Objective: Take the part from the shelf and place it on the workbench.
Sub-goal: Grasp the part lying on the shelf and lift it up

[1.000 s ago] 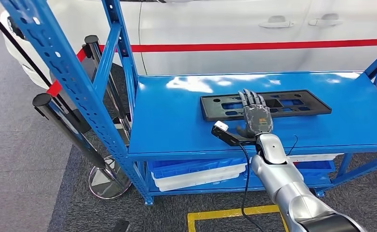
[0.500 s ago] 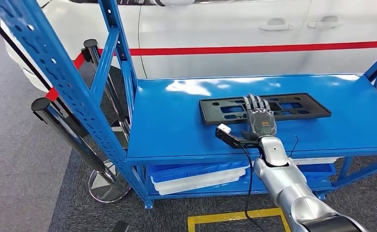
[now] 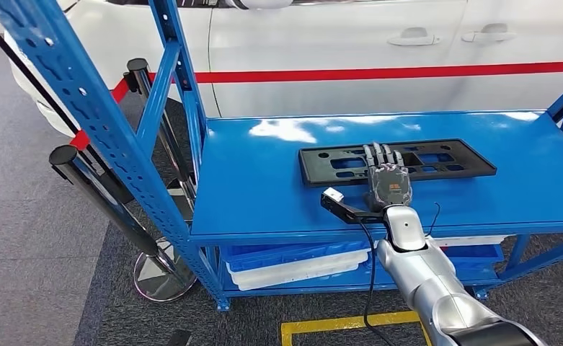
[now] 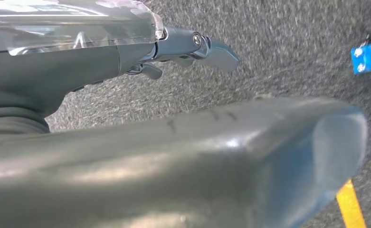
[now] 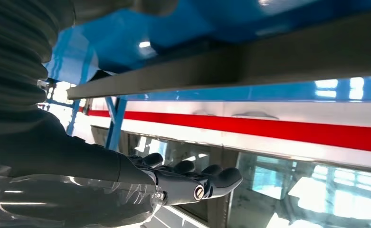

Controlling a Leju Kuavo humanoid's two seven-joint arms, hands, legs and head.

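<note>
The part (image 3: 451, 160) is a flat black plastic frame with several cut-outs, lying on the top of the blue shelf (image 3: 264, 180). My right hand (image 3: 388, 184) reaches in from the shelf's front edge, palm down, with its straight fingers lying over the near edge of the part near its middle. In the right wrist view the right hand (image 5: 183, 183) has its fingers stretched out, and the part (image 5: 231, 66) is a dark bar across the picture. My left hand (image 4: 197, 156) hangs over grey carpet with nothing in it.
A white car (image 3: 336, 43) behind a red barrier belt stands close behind the shelf. Black stanchion posts (image 3: 98, 194) and a slanted blue upright (image 3: 83, 101) stand at the left. Blue and white bins (image 3: 293, 259) sit on the lower level. A yellow floor line (image 3: 343, 321) runs below.
The view has shifted slightly. My right hand has drawn back a little toward the shelf's front edge, its fingers still over the part. The part has not moved on the shelf.
</note>
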